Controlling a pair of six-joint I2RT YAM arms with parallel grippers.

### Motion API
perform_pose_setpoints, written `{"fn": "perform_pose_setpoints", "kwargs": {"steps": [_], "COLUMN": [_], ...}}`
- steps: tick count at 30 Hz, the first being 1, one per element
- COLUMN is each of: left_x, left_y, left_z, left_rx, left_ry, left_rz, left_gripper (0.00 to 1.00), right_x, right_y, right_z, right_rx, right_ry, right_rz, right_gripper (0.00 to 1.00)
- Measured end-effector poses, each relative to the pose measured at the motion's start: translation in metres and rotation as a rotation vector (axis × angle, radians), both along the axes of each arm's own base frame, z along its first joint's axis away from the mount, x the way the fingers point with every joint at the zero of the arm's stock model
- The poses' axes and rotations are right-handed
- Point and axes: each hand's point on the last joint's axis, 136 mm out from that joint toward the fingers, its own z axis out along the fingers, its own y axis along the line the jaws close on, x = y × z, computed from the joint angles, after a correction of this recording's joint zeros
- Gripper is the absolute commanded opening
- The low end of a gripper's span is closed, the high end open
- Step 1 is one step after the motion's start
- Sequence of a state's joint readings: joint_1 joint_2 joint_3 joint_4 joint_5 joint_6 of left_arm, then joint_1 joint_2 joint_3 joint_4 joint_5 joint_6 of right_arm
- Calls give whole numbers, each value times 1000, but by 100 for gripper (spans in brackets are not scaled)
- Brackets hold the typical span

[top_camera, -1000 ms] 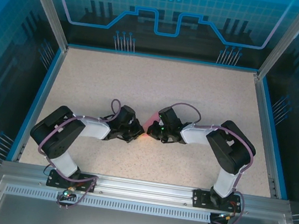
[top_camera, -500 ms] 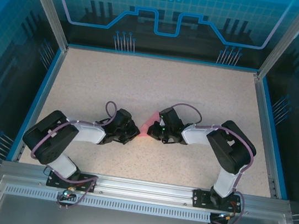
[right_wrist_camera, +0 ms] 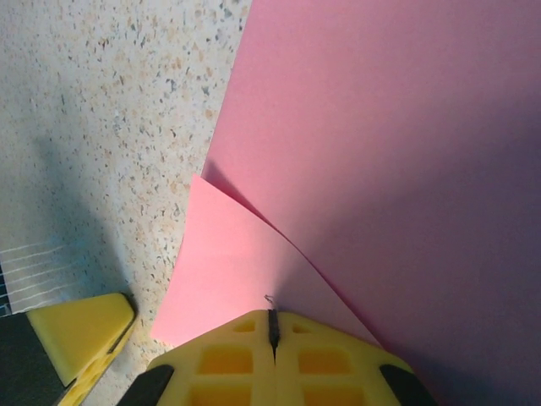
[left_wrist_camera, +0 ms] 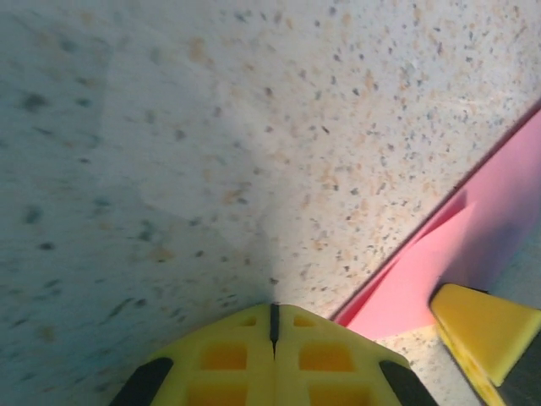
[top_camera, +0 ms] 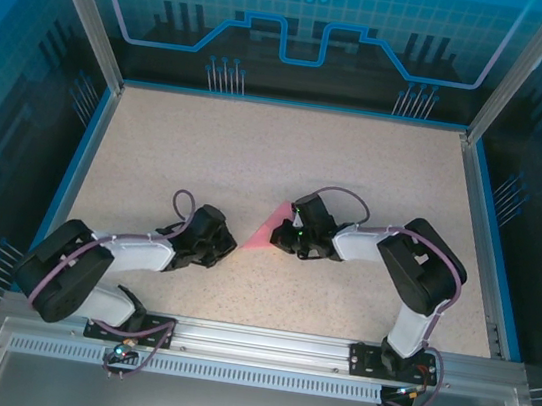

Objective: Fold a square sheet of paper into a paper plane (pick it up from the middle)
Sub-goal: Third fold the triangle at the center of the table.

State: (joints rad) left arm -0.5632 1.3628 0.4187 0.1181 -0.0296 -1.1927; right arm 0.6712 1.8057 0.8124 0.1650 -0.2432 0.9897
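Top view: the left gripper (top_camera: 228,245) has drawn back toward 8 o'clock, off the square sheet of paper (top_camera: 260,230). The sheet now shows as a pink triangle mid-table, and the right gripper (top_camera: 279,237) stays at its 3 o'clock edge.
Left wrist: fingers clenched, empty; sheet at 4 o'clock.
Right wrist: fingers clenched over the sheet's folded, overlapping flap.

The pink sheet of paper (top_camera: 263,230) lies flat, partly folded into a rough triangle with one layer lapping another. It is under the right pincer's (top_camera: 285,237) tips, just right of the left pincer (top_camera: 228,247).
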Motion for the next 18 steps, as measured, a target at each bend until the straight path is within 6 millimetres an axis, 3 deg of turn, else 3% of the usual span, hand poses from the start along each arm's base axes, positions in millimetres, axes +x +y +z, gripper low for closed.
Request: {"fn": "perform_pose_setpoints", "kwargs": {"steps": [4, 8, 11, 14, 18], "left_x": [11, 45, 67, 75, 75], "left_y": [4, 7, 26, 47, 55], "left_z": [20, 66, 89, 95, 90], "left_rx": [89, 138, 168, 211, 252], "left_ry": [-13, -92, -123, -107, -59], "left_rz": [-72, -118, -100, -85, -110], "left_gripper": [25, 53, 73, 86, 95], "right_x": [0, 5, 8, 9, 0], "right_y": [-6, -3, 19, 50, 72], "right_z": [3, 14, 36, 51, 37], "right_rx": [-64, -159, -177, -172, -205], "right_ry": [-11, -42, -97, -146, -135], "right_rz": [22, 63, 122, 183, 241], "right_gripper": [4, 12, 16, 18, 19]}}
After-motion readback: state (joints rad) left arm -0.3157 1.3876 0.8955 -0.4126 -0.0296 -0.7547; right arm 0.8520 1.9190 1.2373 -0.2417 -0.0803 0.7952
